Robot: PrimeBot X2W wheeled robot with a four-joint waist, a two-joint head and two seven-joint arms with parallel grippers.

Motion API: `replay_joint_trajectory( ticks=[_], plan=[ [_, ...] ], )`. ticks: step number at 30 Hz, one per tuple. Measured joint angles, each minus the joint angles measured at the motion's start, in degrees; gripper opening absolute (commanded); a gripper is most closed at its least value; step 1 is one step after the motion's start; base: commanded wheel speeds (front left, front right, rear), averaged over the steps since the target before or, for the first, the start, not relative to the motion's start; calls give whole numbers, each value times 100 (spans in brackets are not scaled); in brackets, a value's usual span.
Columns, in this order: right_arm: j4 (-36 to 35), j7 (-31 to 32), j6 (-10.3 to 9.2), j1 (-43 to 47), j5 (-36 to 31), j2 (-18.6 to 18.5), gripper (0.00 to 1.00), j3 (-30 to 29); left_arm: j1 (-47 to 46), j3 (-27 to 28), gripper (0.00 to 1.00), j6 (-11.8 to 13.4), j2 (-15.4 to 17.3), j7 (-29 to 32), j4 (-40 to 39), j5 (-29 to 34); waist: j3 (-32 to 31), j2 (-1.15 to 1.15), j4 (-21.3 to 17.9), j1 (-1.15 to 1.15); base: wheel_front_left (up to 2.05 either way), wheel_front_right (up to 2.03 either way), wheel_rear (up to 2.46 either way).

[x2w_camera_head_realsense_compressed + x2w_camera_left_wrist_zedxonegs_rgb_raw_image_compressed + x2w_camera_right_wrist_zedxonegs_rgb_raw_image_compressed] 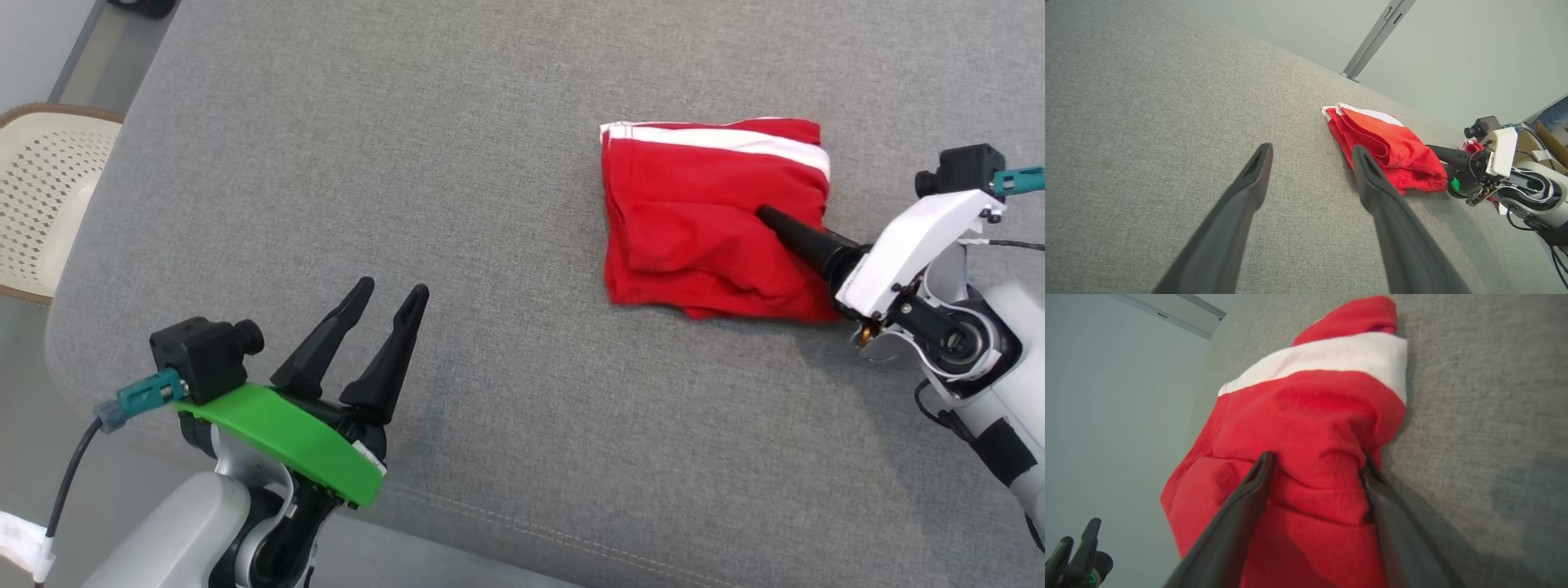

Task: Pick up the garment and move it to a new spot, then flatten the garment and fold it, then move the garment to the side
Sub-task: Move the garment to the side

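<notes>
Head view: the folded red garment (pixel 694 220) lies on the grey top (pixel 490 163), over at the right, with the right gripper (pixel 775 224) poking onto it. The left gripper (pixel 392 290) is well apart from it. Left wrist view: its fingers are spread wide and hold nothing. Right wrist view: the fingers are spread wide with red cloth bunched between them, not pinched. Grabbing only one layer could pull the fold apart.

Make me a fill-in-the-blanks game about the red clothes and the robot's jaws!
The garment is red with a ____ stripe. It lies on a ____ fabric surface. The ____ jaws touch the garment. The left jaws stand ____, apart from it, holding nothing.
Missing words: white; grey; right; open.
</notes>
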Motion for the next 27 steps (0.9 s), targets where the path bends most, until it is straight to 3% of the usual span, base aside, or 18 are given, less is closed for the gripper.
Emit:
replay_joint_trajectory(
  ticks=[1, 7, 12, 20, 27],
  plan=[
    [-9, 0, 36, -10, -22, 19, 0, 16, 0, -1, 100, 0, -2, 0, 10, 32, -1, 0, 9, 0, 0, 0, 0],
    [-172, 0, 369, -271, -316, -11, 0, 226, 26, 133, 100, 0, 26, -66, 252, 165, -76, 0, -32, 0, 0, 0, 0],
    [-225, 30, 470, -309, -595, -299, 0, 380, 160, 203, 100, 0, 118, -99, 431, 276, -178, 0, -142, 0, 0, 0, 0],
    [-131, 160, 475, -212, -790, -1259, 0, 314, 421, 242, 100, 0, 136, -288, 695, 428, -478, 0, -458, 0, 0, 0, 0],
    [-46, 241, 436, -200, -853, -1686, 0, 192, 716, 388, 100, 0, -42, -566, 960, 676, -760, 0, -782, 0, 0, 0, 0]
  ],
)
